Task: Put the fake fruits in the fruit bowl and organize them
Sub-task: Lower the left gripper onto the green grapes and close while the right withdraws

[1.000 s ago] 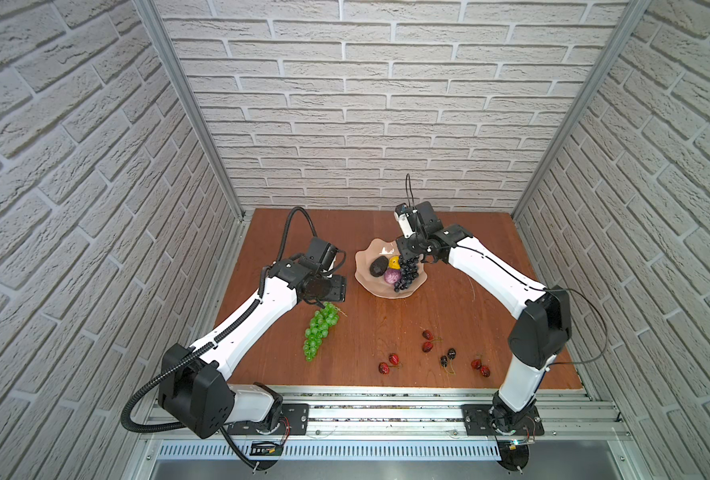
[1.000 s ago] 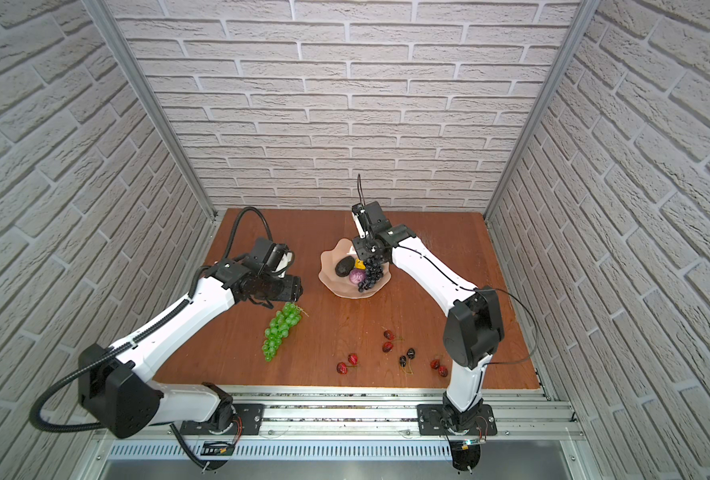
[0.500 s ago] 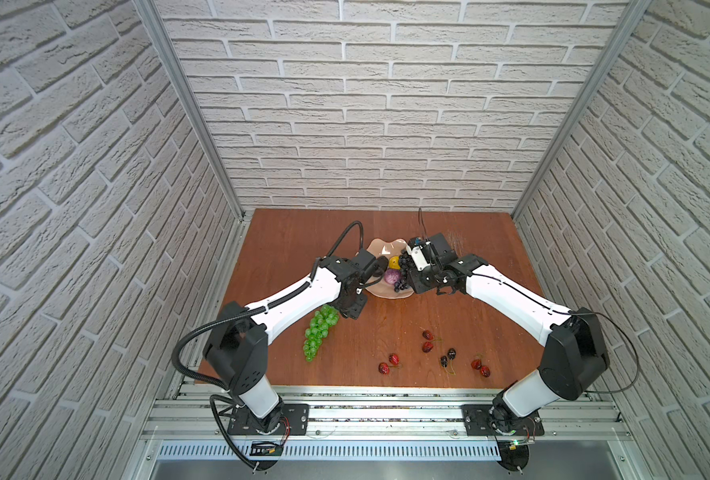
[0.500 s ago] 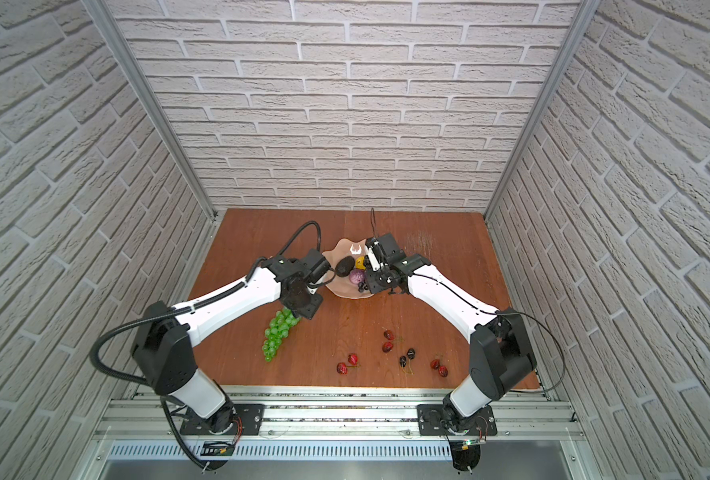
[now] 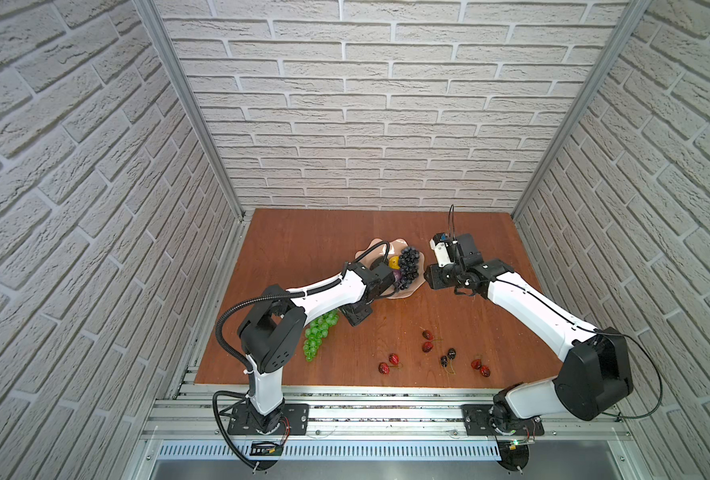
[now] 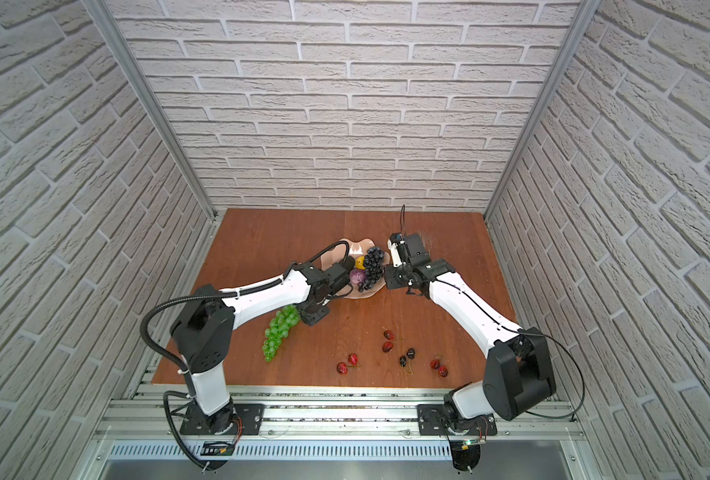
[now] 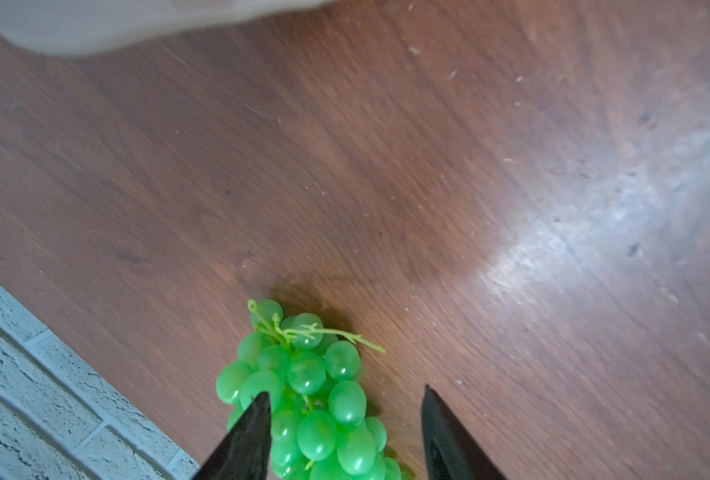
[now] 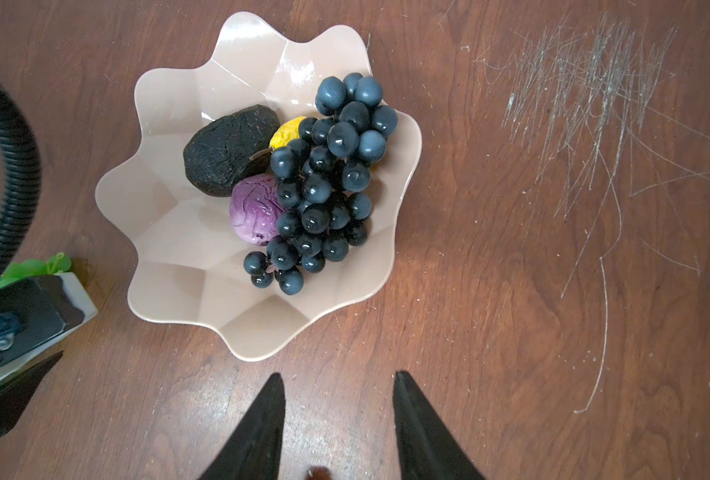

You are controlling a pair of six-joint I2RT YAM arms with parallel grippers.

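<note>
Wood tabletop (image 5: 303, 249): right wrist view catches what the left wrist view misses, four fruits in the fruit bowl (image 8: 170, 291) (avocado (image 8: 226, 151), lemon (image 8: 286, 131), purple fruit (image 8: 253, 212), dark grape bunch (image 8: 328, 183)) just past the spread, empty right gripper (image 8: 338, 376), while the left gripper (image 7: 345, 392) sits spread around one green grape bunch (image 7: 303, 374), and both top views add eight loose cherries (image 5: 428, 334).

Green grapes (image 5: 319, 337), cherries (image 5: 428, 346) outside part-filled pink bowl (image 8: 170, 249)

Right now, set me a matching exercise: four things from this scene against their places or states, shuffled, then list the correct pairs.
1 green grape bunch
2 dark grape bunch
3 cherries
4 right gripper

A open, nothing held, beside the bowl
B scattered near the front edge of the table
C in the bowl
D on the table, at the tips of the left gripper

Pairs: 1-D, 2-C, 3-B, 4-A
</note>
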